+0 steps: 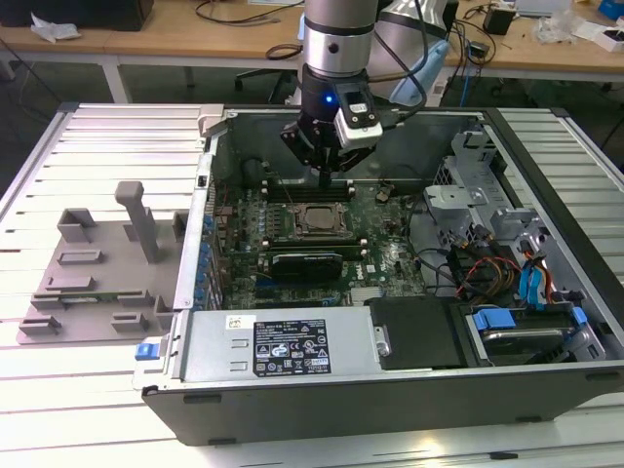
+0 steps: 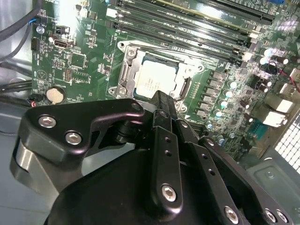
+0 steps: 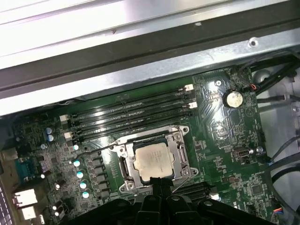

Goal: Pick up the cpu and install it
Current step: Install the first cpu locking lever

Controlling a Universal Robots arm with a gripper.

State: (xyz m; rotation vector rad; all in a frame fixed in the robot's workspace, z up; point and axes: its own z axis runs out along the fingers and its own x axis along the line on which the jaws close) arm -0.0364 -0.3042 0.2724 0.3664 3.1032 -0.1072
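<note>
Already seated, cpu in socket, tool above.

The gripper hides one edge of the cpu — and socket (nearest side).

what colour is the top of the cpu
Pale silver; the cpu shows best in the first wrist view.

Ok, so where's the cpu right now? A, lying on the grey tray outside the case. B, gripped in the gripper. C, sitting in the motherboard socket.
C: in the first wrist view the cpu lies flat inside the socket on the motherboard, and the gripper is apart from it, holding nothing.
</note>
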